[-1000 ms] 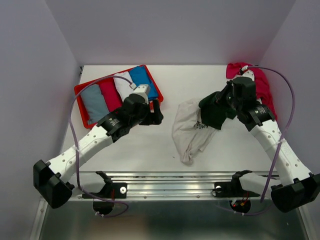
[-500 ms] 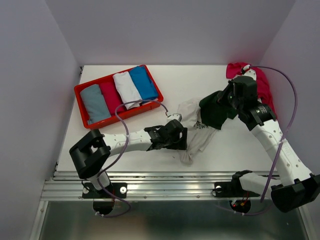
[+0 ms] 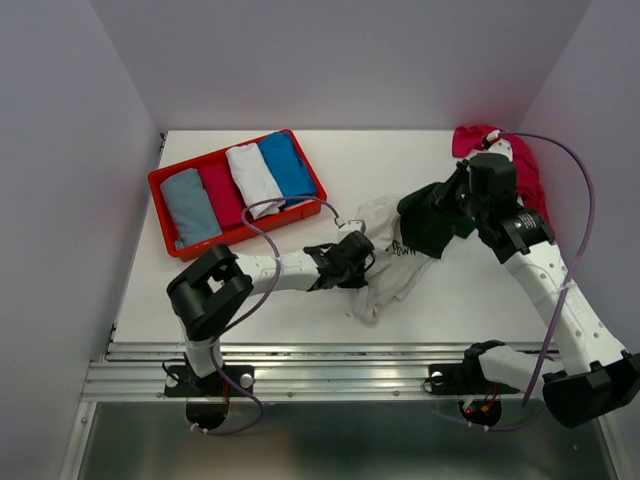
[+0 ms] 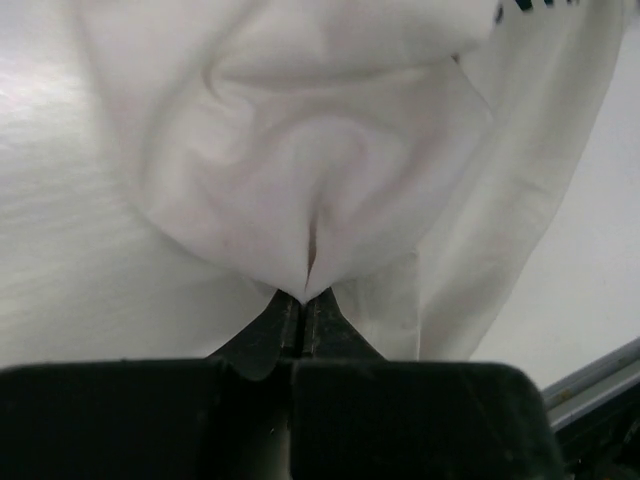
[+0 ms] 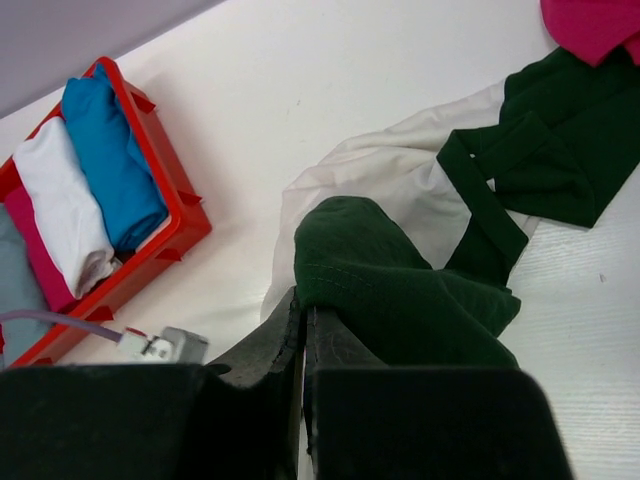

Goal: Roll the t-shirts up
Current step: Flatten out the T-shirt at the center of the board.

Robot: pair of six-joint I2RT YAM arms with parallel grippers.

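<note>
Mid-table, between the two arms, the white t-shirt [image 3: 388, 272] is seen crumpled, well apart from the red tray [image 3: 165, 185]. The left gripper [image 4: 303, 298] is pressed together on a puckered fold of the shirt's white body, and cloth is bunched right at the fingertips in the left wrist view. The right gripper [image 5: 303, 312] is clamped on a dark green sleeve [image 5: 400, 290], which is bunched over the jaws. More dark green cloth [image 5: 560, 160] is laid flat further right. The chest print [image 3: 404, 251] is only partly shown and can't be read in full. The pink t-shirt is heaped at the far right corner, touching the green cloth. Four rolled garments [image 3: 255, 175] (grey, magenta, white, blue) are packed side by side in the tray.
</note>
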